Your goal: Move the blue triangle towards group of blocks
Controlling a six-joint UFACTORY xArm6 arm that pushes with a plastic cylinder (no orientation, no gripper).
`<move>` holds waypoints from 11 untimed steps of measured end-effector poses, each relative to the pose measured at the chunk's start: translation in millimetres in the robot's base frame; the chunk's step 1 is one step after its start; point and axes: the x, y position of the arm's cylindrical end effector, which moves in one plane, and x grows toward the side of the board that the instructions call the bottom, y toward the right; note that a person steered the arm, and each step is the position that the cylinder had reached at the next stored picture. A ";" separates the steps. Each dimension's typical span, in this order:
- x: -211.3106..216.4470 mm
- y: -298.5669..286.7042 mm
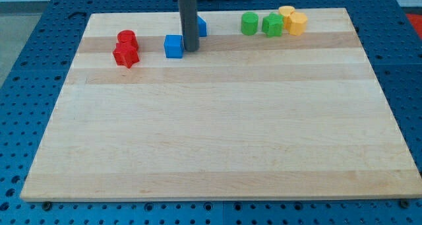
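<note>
The blue triangle (201, 27) lies near the view's top, mostly hidden behind the dark rod. My tip (191, 50) rests on the board just below and left of it, and right beside a blue cube (173, 46). To the view's right sits a group: a green cylinder (248, 23), a green star-like block (272, 24), a yellow cylinder (286, 14) and a yellow block (297, 23). At the view's left are a red cylinder (126, 38) and a red star-like block (125, 55).
The wooden board (217, 132) lies on a blue perforated table (26, 66). All blocks sit in a band along the board's top edge.
</note>
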 end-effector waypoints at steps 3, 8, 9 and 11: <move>7.3 6.8; -86.8 1.1; -94.9 -20.8; -46.9 -66.1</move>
